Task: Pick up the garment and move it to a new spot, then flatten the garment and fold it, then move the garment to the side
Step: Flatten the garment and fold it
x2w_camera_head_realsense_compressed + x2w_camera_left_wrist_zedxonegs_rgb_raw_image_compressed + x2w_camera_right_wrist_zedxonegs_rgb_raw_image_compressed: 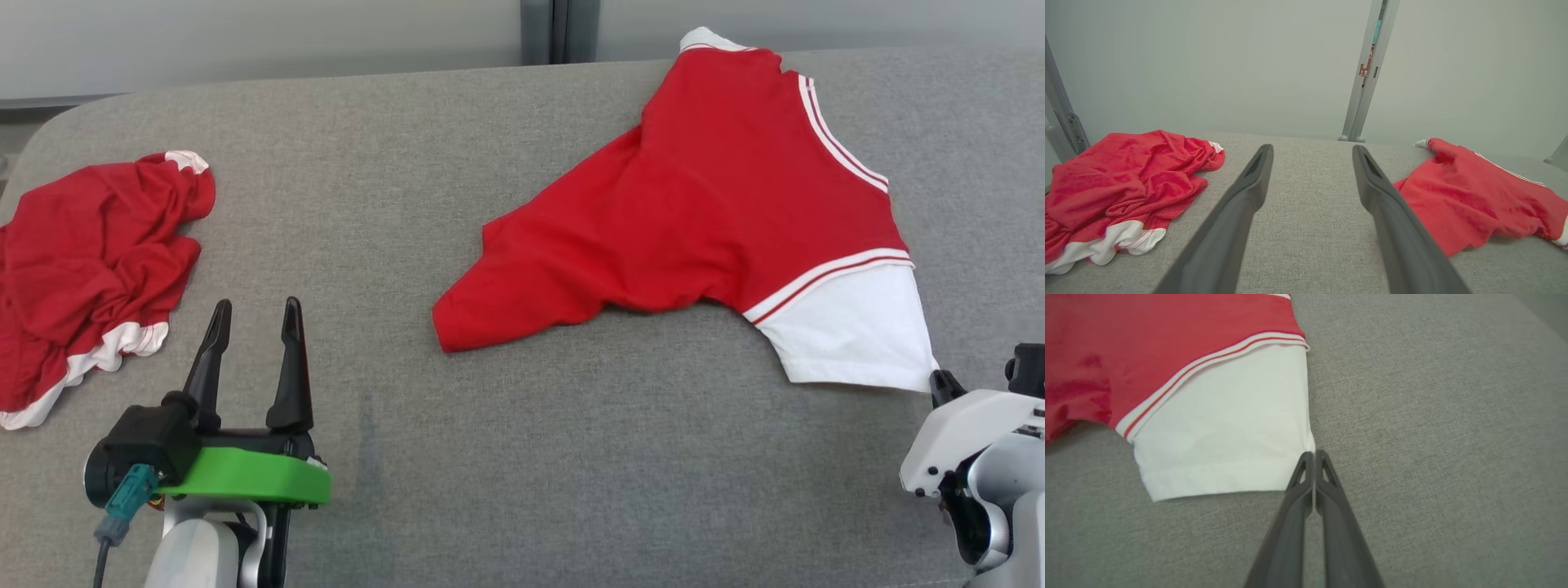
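The garment (718, 204) is a red shirt with white striped trim and a white sleeve, lying partly spread on the right half of the grey padded table (522, 457). My right gripper (939, 382) is at the near right corner of that white sleeve. In the right wrist view its fingers are pressed together, and the right gripper (1313, 453) pinches the sleeve's hem corner of the garment (1216, 428). My left gripper (255, 314) stands open over bare table at the lower left, nothing between its fingers. From the left wrist, the left gripper (1310, 151) has the garment (1466, 196) to its right.
A second red and white garment (90, 261) lies crumpled at the table's left edge, left of my left gripper; the same second garment (1126, 175) shows from the left wrist. Behind the table's far edge stands a pale wall with a grey post (1367, 69).
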Tool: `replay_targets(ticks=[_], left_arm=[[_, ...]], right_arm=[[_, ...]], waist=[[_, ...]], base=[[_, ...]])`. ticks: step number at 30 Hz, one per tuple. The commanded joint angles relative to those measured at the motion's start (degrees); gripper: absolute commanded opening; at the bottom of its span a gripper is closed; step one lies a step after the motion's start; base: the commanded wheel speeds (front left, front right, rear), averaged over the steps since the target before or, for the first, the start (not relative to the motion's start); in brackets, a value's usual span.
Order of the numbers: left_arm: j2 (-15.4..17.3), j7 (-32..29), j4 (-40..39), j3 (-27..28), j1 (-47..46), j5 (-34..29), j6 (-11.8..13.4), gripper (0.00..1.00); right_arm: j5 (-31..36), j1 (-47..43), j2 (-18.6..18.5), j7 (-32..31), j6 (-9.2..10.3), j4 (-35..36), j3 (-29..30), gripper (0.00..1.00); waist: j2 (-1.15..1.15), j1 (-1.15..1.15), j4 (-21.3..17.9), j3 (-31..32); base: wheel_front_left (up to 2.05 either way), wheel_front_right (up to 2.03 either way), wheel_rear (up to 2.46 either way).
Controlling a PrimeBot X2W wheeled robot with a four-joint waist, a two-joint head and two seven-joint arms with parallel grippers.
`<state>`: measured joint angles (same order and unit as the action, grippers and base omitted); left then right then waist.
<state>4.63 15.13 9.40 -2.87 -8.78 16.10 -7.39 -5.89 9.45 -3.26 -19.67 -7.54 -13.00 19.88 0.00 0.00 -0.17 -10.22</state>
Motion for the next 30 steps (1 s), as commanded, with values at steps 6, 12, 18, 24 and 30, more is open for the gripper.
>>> replay_targets(ticks=[6, 12, 18, 24, 30], left_arm=[[0.68, 0.02, 0.48, 0.13, 1.29, -0.20, -0.10, 1.00], [0.69, 0.02, 0.86, -0.32, 2.19, -0.14, -0.11, 1.00], [0.53, 0.02, 0.95, -0.26, 3.39, -0.05, -0.11, 1.00], [0.39, 0.02, 1.30, -0.35, 3.75, 0.03, -0.11, 1.00], [0.95, -0.91, 6.96, -4.22, -0.10, 1.77, -0.11, 1.00]], right_arm=[[0.21, -3.69, 0.31, 0.16, 0.09, 3.69, 0.38, 1.00], [0.26, -4.99, 0.35, 9.76, 0.09, 8.32, -2.69, 1.00], [1.69, -6.66, 0.30, 21.51, 0.09, 10.41, -10.31, 1.00], [2.26, -7.18, 0.15, 25.75, 0.09, 8.59, -15.18, 1.00], [1.91, -5.22, -0.42, 26.57, 0.09, 7.89, -17.03, 1.00]], waist=[[0.00, 0.00, -1.41, 1.78], [0.00, 0.00, -1.26, 3.32], [0.00, 0.00, -0.99, 4.24], [0.00, 0.00, -0.67, 4.16], [0.00, 0.00, -1.34, 2.66]], base=[[0.00, 0.00, 0.00], [0.00, 0.00, 0.00], [0.00, 0.00, 0.00], [0.00, 0.00, 0.00], [0.00, 0.00, 0.00]])
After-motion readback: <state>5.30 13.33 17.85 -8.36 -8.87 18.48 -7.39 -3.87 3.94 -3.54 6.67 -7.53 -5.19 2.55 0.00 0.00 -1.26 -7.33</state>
